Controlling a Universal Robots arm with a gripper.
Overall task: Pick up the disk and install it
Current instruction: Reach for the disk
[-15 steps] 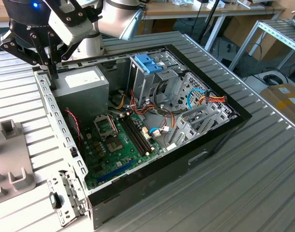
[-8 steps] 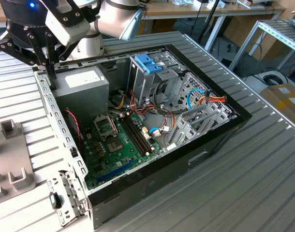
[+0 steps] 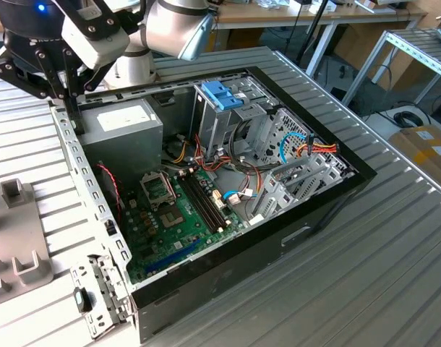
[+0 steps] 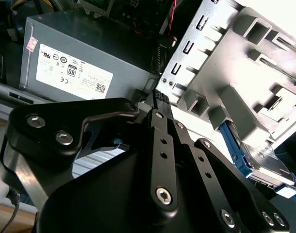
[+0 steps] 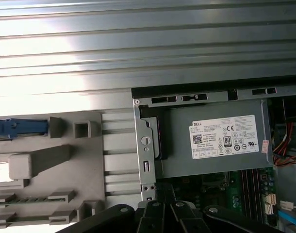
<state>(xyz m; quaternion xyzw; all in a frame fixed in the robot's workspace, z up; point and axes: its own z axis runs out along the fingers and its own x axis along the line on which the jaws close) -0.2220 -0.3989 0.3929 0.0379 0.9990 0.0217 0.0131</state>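
arm: we see the arm [image 3: 170,25] reaching in at the far corner of the case [image 3: 228,271] in the exterior view.
gripper: the gripper [image 3: 72,108] hangs over the case rim, just beside the power supply [image 3: 123,126]. we cannot tell whether it touches the rim.
fingers: the fingers [image 4: 160,97] look clenched together, and we see nothing between them.
disk: the disk [image 4: 267,160] lies outside the case at the edge of the fixture [image 4: 245,63], partly tucked under one of its raised parts. it is silver and edged in light blue, and it is well apart from the gripper.
fixture: a grey plate with raised blocks and slots lies flat on the table [image 3: 394,238], on the exterior view's left of the case.
case: it lies on its side with the panel off, and we look straight into it.
power supply: a grey box with a white label fills the far corner of the case, on the exterior view's left.
cage: the metal cage [image 3: 210,126] stands near the middle of the case and carries a blue handle [image 3: 222,94] on top.
board: the green board [image 3: 173,224] lies on the case floor between the power supply and the near wall, with loose coloured wires over it.
table: its top is ribbed metal.
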